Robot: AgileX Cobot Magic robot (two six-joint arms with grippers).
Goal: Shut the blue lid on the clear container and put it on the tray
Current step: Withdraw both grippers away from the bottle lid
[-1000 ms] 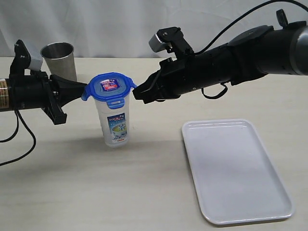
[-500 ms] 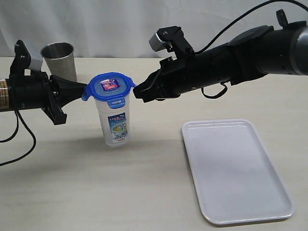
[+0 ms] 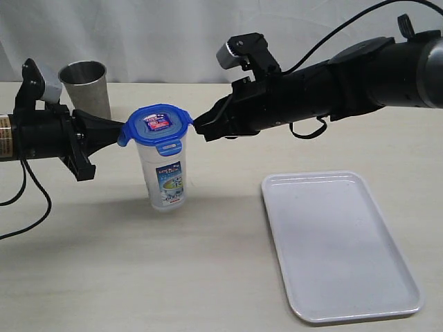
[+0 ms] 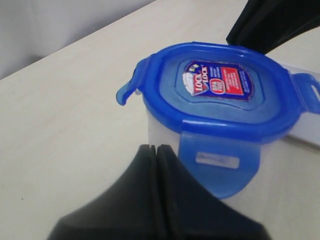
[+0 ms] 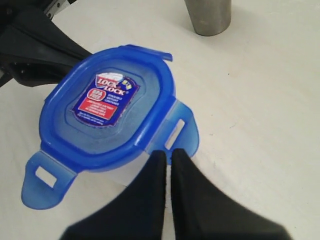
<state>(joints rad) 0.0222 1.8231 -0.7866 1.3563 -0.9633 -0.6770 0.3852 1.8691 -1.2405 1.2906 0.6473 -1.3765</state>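
Tall, narrow clear container [image 3: 165,181], a plastic tumbler with a blue-and-white printed label, is standing on the table left of centre in the exterior view, between the two grippers; the blue lid [image 3: 156,124], a small rounded-square piece of translucent plastic with a label sticker on top, is sitting on its mouth; one snap flap on the near side is hanging folded down, while the flaps at either side are sticking outward. The left gripper [image 3: 118,133], black and wedge-shaped, is pointing at the container from the left with its jaws pressed tightly together and gripping nothing; in the left wrist view its tips [image 4: 156,149] are lying just beside the folded flap, against the container wall. The right gripper [image 3: 199,127] is reaching in from the right with its jaws likewise clenched on nothing, its tip meeting the lid's edge by a splayed flap [image 5: 182,132]. The tray [image 3: 332,242], large, flat, white and rectangular with rounded corners and a low rim, is lying well apart at the lower right. A grey steel cup [image 3: 85,86] is standing behind the left arm. Everything is resting on a pale beige table [image 3: 173,277]; a white curtain [image 3: 152,28] is hanging behind it; black cables [image 3: 28,200] are trailing over the table's left edge.
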